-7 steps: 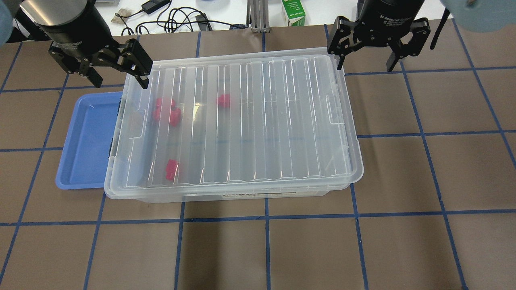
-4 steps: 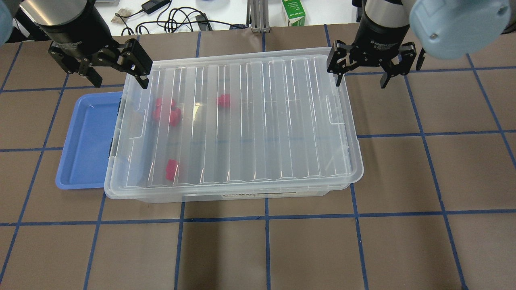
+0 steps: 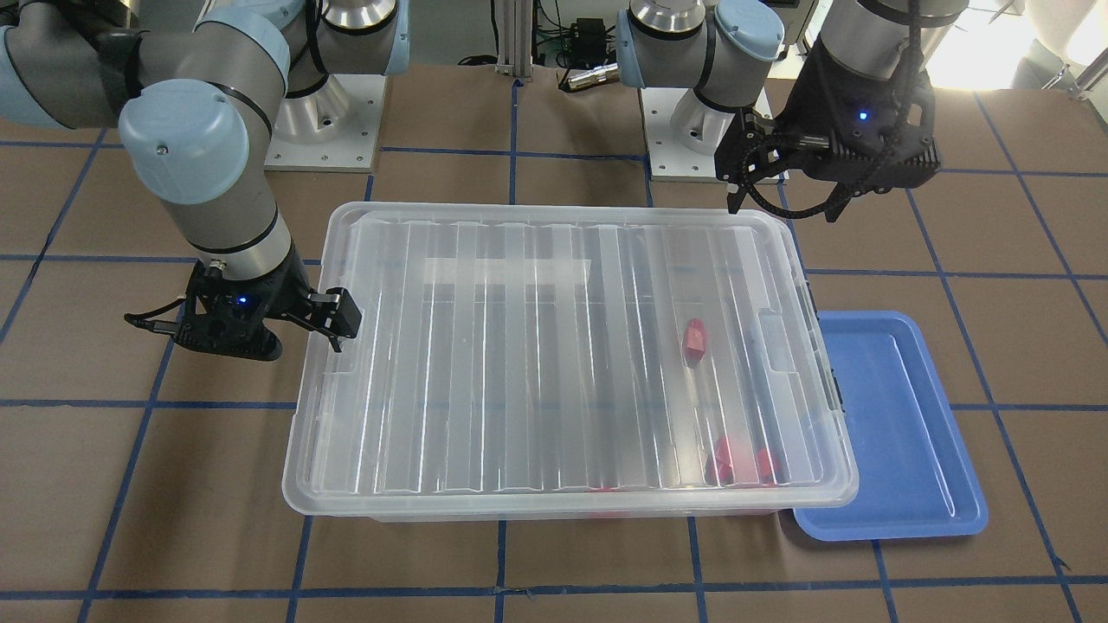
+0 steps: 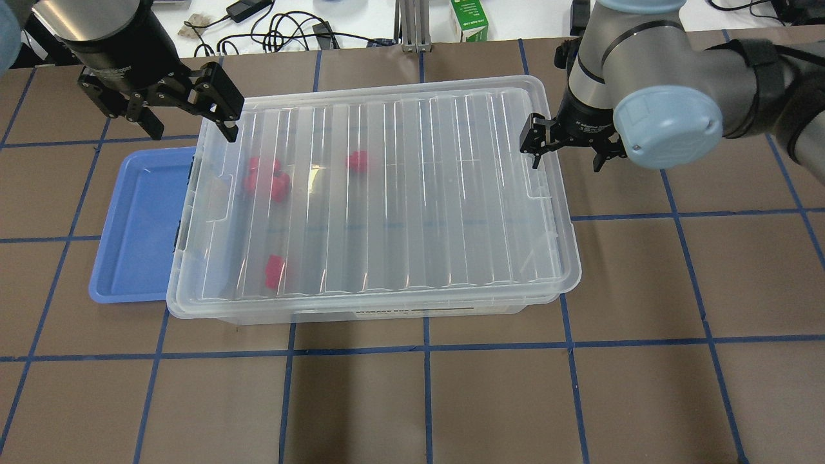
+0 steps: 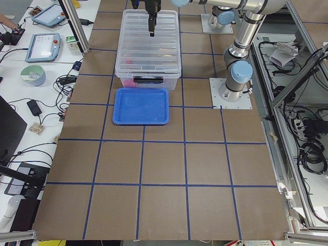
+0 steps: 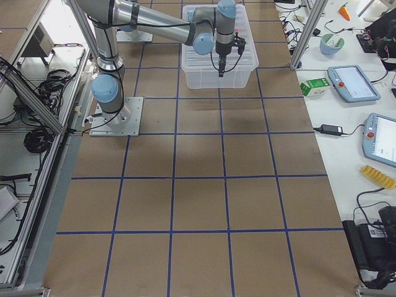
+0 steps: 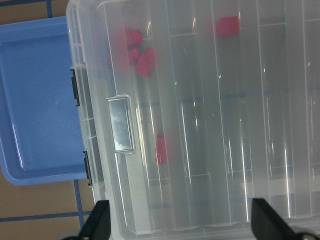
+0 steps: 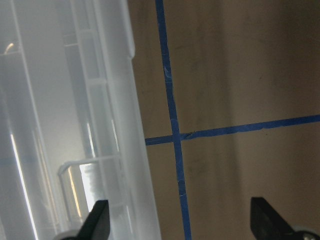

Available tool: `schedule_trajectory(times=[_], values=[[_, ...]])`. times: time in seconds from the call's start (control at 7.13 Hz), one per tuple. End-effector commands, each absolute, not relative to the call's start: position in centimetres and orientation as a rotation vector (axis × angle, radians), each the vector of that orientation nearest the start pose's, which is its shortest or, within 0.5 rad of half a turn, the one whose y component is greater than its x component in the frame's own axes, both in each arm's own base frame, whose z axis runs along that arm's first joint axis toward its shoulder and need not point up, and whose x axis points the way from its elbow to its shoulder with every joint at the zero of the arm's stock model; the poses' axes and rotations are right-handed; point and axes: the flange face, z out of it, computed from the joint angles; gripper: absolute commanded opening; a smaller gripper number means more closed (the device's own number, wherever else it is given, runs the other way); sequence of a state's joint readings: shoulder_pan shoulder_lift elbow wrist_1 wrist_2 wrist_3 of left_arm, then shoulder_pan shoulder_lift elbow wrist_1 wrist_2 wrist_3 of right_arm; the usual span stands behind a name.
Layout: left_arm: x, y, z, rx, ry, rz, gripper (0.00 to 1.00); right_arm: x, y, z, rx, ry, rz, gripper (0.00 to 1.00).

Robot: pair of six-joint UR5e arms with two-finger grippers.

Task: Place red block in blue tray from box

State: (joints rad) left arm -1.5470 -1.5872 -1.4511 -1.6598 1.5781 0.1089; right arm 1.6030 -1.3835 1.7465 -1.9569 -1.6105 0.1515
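The clear box stands mid-table with its ribbed lid on. Several red blocks show through the lid: one far, a cluster and one near; they also show in the left wrist view. The blue tray lies empty against the box's left end, partly under the lid's rim. My left gripper is open and empty above the box's far left corner. My right gripper is open and empty, straddling the lid's right rim by the handle recess.
Brown table with a grid of blue tape lines. Beyond the far edge lie cables and a green carton. In the front-facing view both arm bases stand behind the box.
My right arm has swung in and down, bringing its open gripper from beyond the box's far right corner to the lid's right rim. The left arm, box and blocks have not moved.
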Motion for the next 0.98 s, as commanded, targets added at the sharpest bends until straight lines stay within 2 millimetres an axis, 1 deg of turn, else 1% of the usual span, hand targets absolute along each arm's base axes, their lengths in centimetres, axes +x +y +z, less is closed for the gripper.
schedule_trajectory(times=[0.0,0.14,0.42,0.56,0.7,0.84], values=[[-12.0,-50.1,53.0,0.132,3.13,-0.023,1.0,13.9,-54.5,34.2,0.153,3.214,-0.061,1.0],[-12.0,-50.1,52.9,0.132,3.13,-0.021,1.0,12.3,-54.8,34.2,0.161,3.251,-0.067,1.0],[-12.0,-50.0,53.1,0.132,3.13,-0.026,1.0,8.4,-55.5,34.8,0.172,3.273,-0.092,1.0],[-12.0,-50.0,53.1,0.132,3.131,-0.026,1.0,6.1,-55.9,34.7,0.158,3.279,-0.079,1.0],[-12.0,-50.1,53.0,0.132,3.13,-0.023,1.0,3.2,-55.9,35.0,0.207,3.277,-0.068,1.0],[-12.1,-50.2,52.9,0.132,3.133,-0.019,1.0,1.3,-55.9,35.0,0.186,3.293,-0.049,1.0]])
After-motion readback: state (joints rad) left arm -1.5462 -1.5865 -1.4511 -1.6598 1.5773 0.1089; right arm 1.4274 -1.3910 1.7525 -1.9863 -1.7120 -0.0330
